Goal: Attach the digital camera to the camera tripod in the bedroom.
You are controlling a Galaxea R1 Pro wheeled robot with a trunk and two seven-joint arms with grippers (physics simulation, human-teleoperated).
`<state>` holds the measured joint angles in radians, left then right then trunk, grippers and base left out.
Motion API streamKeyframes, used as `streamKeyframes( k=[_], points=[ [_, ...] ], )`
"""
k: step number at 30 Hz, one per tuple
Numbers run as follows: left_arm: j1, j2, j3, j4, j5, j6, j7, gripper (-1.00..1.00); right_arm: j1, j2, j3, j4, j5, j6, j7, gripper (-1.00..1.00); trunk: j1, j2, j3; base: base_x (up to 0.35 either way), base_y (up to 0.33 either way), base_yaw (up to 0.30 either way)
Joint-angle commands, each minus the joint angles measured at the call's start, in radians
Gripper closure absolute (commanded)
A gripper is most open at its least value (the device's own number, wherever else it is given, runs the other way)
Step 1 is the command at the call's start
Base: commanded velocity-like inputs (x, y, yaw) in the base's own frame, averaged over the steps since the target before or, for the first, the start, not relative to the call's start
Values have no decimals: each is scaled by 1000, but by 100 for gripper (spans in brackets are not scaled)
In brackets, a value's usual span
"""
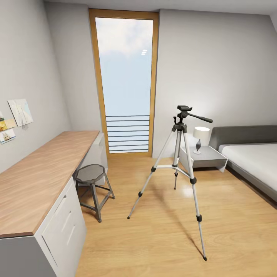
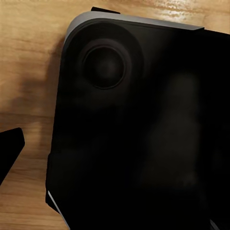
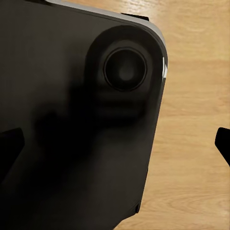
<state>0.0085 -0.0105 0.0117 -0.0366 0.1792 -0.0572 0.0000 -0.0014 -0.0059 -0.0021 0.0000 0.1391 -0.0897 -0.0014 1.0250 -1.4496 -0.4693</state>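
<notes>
My right gripper (image 3: 115,146) is spread wide. Its 2 black fingertips (image 3: 9,148) sit far apart at opposite edges of the right wrist view. Between them I look down on a broad black rounded-corner body with a thin grey rim (image 3: 72,120), close under the hand, with a round black knob (image 3: 125,69) set in a circular recess. Past that body's edge lies light wood plank floor (image 3: 191,143).

My left gripper (image 2: 115,153) hangs over a matching corner of the black body (image 2: 143,134), which has its own round knob (image 2: 104,66). 1 dark fingertip (image 2: 9,153) stands far out to the side over the wood floor. The other finger is lost against the dark body, so I read this hand as spread too.

The tall tripod with 3 silver metal legs, black joints and a black head with a long pan handle (image 1: 179,165) stands upright on the floor in the head view, ahead of me and slightly toward my right-hand side. How far it stands from either hand I cannot tell. Its head carries nothing.

Toward my left-hand side runs a long wooden desk top on white drawers (image 1: 34,181), with a low grey metal stool (image 1: 92,184) tucked beside it. Beyond the tripod are a tall wood-framed window (image 1: 125,80), a grey bedside table (image 1: 204,156) with a white-shaded lamp (image 1: 201,138), and a grey-framed bed with a white mattress (image 1: 254,157).
</notes>
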Motion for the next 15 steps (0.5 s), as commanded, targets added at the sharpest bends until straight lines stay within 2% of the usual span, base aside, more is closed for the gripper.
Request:
streamKeyframes(
  k=[1,6,15],
  points=[
    [1,0,1,-2,6,-1,0,-100,0,0,-1,0,8,-2,0,-100,0,0,-1,0,0,0],
    [1,0,1,-2,6,-1,0,-100,0,0,-2,0,8,-2,0,-100,0,0,-1,0,0,-38],
    [1,0,1,-2,6,-1,0,-100,0,0,-2,0,7,-2,0,-100,0,0,-1,0,0,-215]
  ],
)
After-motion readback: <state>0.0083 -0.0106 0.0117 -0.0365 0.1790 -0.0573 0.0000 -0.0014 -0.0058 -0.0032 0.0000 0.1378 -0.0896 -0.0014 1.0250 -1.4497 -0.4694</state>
